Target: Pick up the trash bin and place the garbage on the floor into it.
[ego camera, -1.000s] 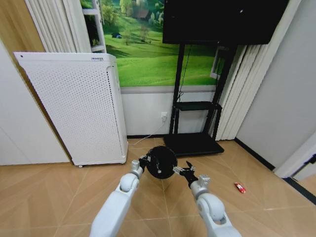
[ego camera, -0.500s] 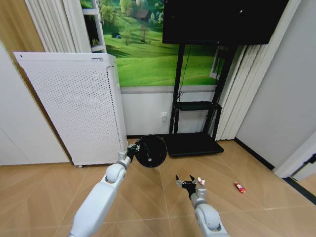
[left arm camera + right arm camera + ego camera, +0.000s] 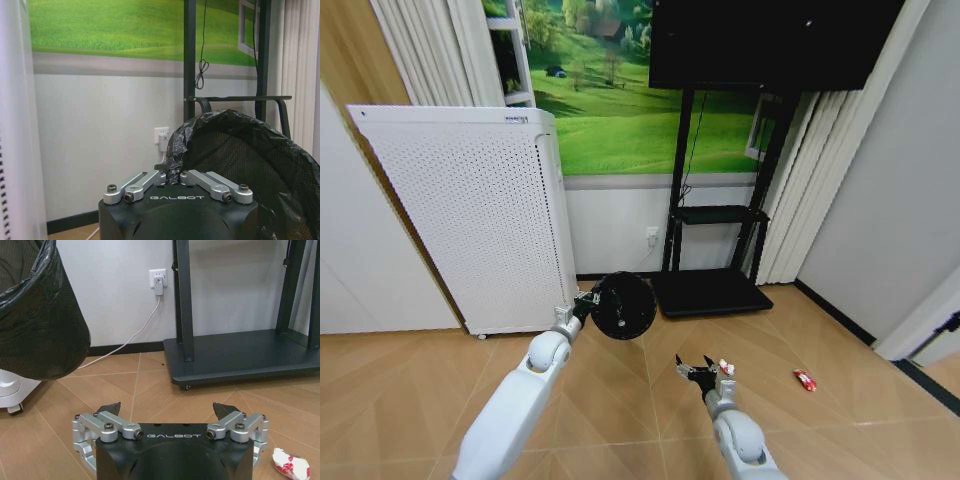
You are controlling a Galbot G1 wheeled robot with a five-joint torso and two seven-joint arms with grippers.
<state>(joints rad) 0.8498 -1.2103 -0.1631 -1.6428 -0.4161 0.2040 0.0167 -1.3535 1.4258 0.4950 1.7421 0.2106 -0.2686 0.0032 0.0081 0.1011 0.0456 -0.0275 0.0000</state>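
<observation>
My left gripper is shut on the rim of the trash bin, a small black mesh basket lined with a black bag, and holds it in the air tilted toward the camera. In the left wrist view the fingers meet on the bin's rim. My right gripper hangs low over the floor, open and empty. Beside it lies a white-red crumpled wrapper, also at the edge of the right wrist view. A small red packet lies farther right on the parquet.
A tall white perforated cabinet stands at the left. A black TV stand with a flat base sits against the back wall, and a white cable runs from a wall socket. A dark strip edges the floor at right.
The left arm lifted the bin up and to the left, away from the right gripper. The right gripper dropped toward the floor next to the wrapper. Little has moved in the last half second.
</observation>
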